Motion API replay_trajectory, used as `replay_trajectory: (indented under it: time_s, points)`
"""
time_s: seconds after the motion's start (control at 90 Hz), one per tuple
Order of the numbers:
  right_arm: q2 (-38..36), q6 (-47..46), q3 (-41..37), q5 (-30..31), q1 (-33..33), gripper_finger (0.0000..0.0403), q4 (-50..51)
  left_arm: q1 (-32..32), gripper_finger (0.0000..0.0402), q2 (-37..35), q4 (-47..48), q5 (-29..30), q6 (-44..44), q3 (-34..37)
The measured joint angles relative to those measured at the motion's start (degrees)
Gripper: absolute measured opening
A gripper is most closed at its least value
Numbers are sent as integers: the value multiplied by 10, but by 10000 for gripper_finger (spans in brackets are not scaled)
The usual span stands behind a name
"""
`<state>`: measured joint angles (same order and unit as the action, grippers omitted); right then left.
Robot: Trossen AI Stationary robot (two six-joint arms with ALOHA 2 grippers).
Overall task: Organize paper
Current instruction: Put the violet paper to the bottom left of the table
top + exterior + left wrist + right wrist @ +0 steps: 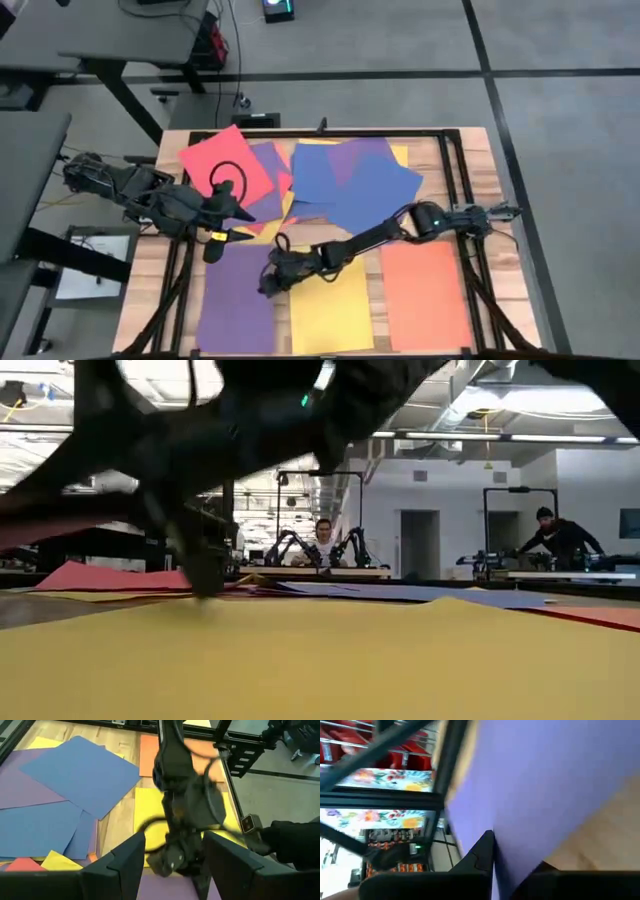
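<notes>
Coloured paper covers the wooden table. A purple sheet [237, 305], a yellow sheet [330, 312] and an orange sheet [425, 295] lie side by side along the near edge. A loose pile of red [225, 160], blue [350, 180], purple and yellow sheets lies at the back. My right gripper [272, 277] reaches across to the purple sheet's far right corner and is shut on that sheet [545, 780]. My left gripper [243, 225] stands open over the pile's near left side, nothing between its fingers [175, 850]. My right gripper pinches the purple sheet between its two fingers at its edge [506, 837], near the sheet's far right corner [268, 268]. The fingers come from the table's right, slanting down. How many layers they hold cannot be seen. Most of the sheet lies on the table.
A black metal frame [452, 170] runs round the table top. A white printed sheet [88, 268] lies beside the table on the left. In the low view, people [323, 538] sit at benches in the room beyond.
</notes>
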<state>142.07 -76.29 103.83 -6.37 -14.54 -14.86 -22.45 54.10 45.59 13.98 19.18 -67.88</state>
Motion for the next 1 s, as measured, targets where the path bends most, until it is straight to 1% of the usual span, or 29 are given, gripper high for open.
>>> replay_trajectory:
  time_s: [0.1, 0.178, 0.367, 0.5, 0.567, 0.622, 0.711, 0.867, 1.0]
  points:
    - [6, 7, 7, -4, 5, 4, -1, 0, 182, 0, 1, 0, 2, 0]
    - [7, 15, 7, -4, 9, 17, 17, -1, 182, 0, 1, 0, 4, 0]
    - [7, 56, 7, -10, 21, 84, 23, -1, 182, 0, 8, 0, 3, 0]
    - [7, 57, 7, -14, 22, 134, 28, -1, 182, 0, 24, 0, 1, 0]
    - [7, 65, 7, -14, 22, 154, 30, -1, 182, 0, 32, 0, 1, 0]
    - [0, 96, 6, -13, 22, 165, 48, -1, 182, 0, 35, 0, 0, 0]
    - [-19, 134, 5, 14, 25, 172, 116, -1, 182, 0, 40, 0, 0, 0]
    - [-72, 191, 5, 68, 30, 166, 230, -1, 182, 2, 49, 0, 2, 0]
    - [-120, 229, 5, 78, 31, 160, 318, -1, 182, 4, 47, 4, 7, 4]
